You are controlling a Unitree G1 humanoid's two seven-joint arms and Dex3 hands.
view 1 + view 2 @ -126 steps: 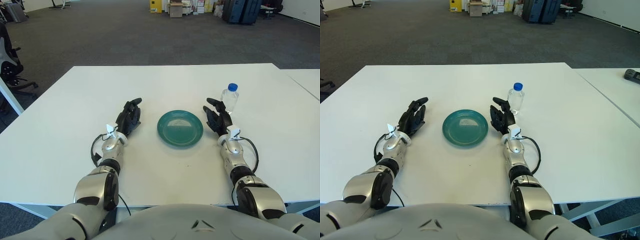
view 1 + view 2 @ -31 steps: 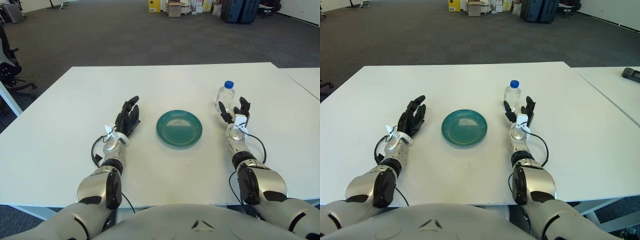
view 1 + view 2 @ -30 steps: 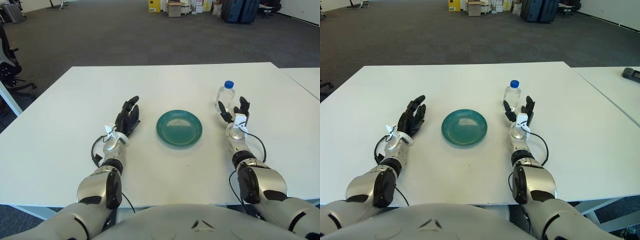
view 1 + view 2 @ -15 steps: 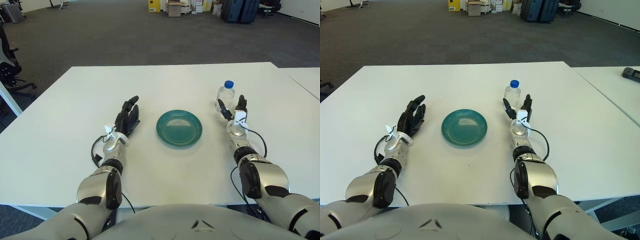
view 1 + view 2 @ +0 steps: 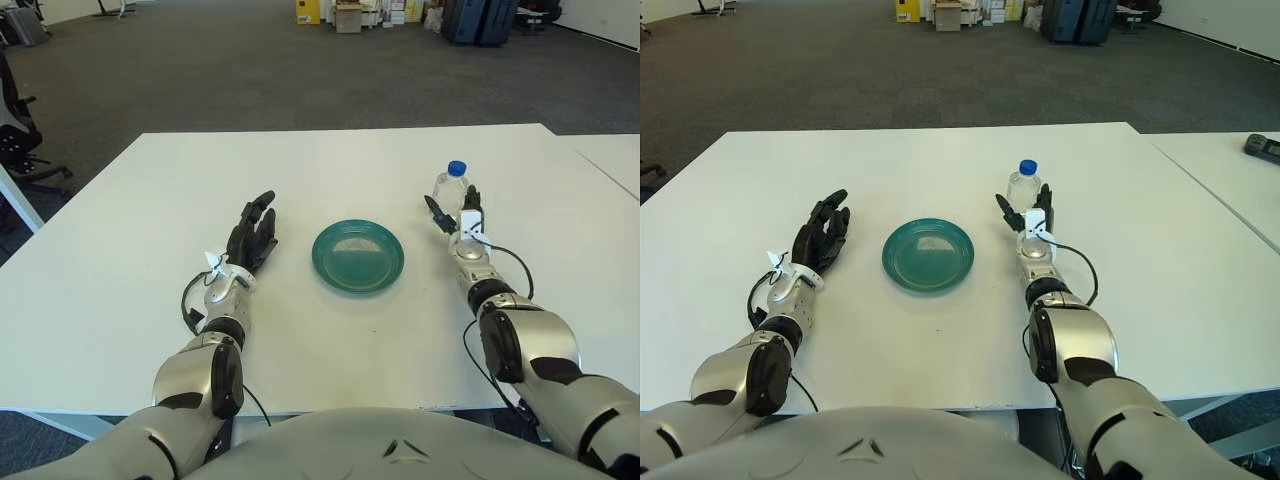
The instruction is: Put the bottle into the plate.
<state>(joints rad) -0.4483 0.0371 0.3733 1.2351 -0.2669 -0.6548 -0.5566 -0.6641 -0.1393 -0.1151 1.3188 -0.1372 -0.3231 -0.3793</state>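
A clear bottle (image 5: 449, 190) with a blue cap stands upright on the white table (image 5: 120, 300), right of a teal plate (image 5: 357, 255). My right hand (image 5: 454, 212) is just in front of the bottle, its fingers spread to either side of the bottle's base, not closed on it. The same hand (image 5: 1026, 211) and bottle (image 5: 1023, 187) show in the right eye view. My left hand (image 5: 249, 230) is open, showing to the left of the plate.
A second white table (image 5: 1240, 190) adjoins on the right, with a dark object (image 5: 1263, 146) on it. Office chairs (image 5: 18, 130) stand off the left edge. Dark carpet and boxes lie beyond the far edge.
My right hand has moved forward and slightly right, from short of the bottle to framing its base. The left hand, plate and bottle have stayed in place.
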